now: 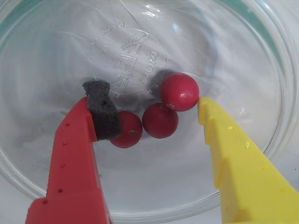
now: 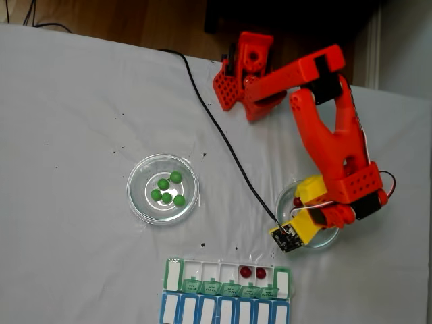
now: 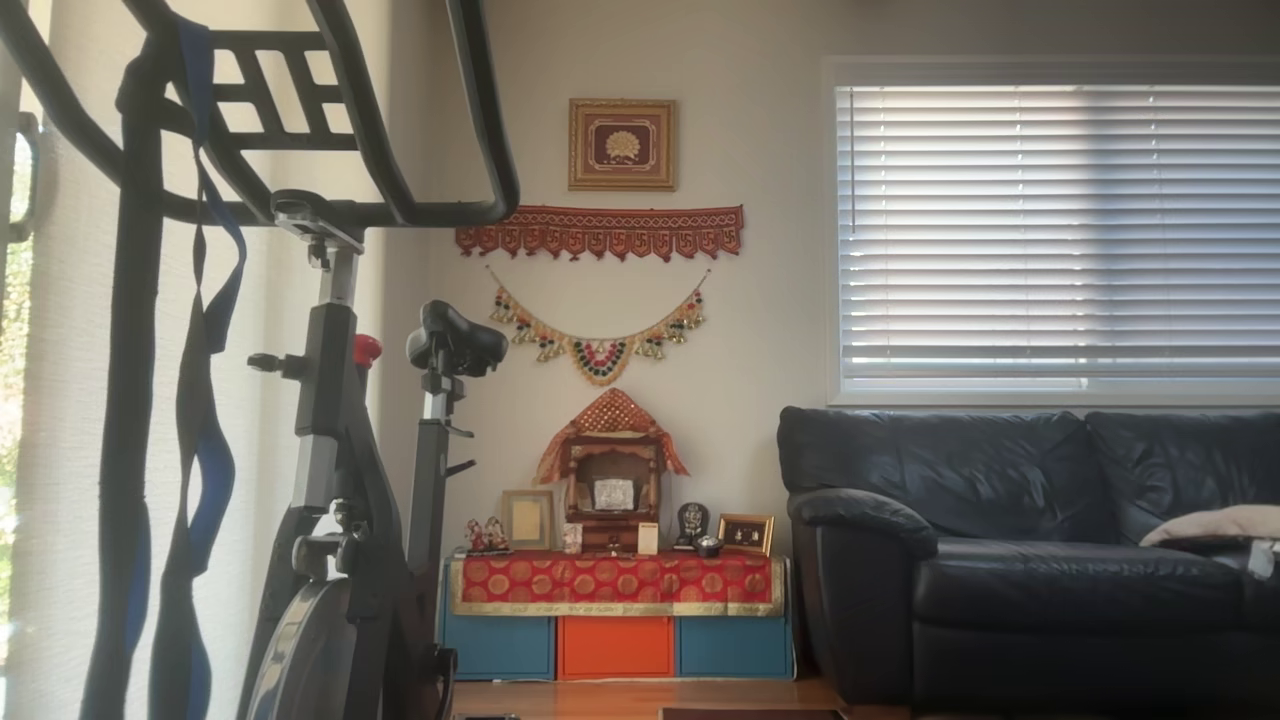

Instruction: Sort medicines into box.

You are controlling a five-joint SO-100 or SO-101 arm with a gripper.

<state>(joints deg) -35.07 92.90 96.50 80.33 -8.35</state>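
The claw (image 1: 154,105) is open inside a glass dish (image 1: 243,154), with three red medicines (image 1: 160,120) between its fingers. They look light, hard and slippery, likely to roll, so it should squeeze one ball across its middle. The box (image 2: 229,277) lies near on the tabletop (image 2: 74,121).

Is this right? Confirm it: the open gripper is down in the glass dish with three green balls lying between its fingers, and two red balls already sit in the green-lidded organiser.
One detail is wrong: the three balls in the glass dish are dark red, not green, as the wrist view shows. The rest stands: the gripper is open, and two red balls sit in the green-lidded organiser.
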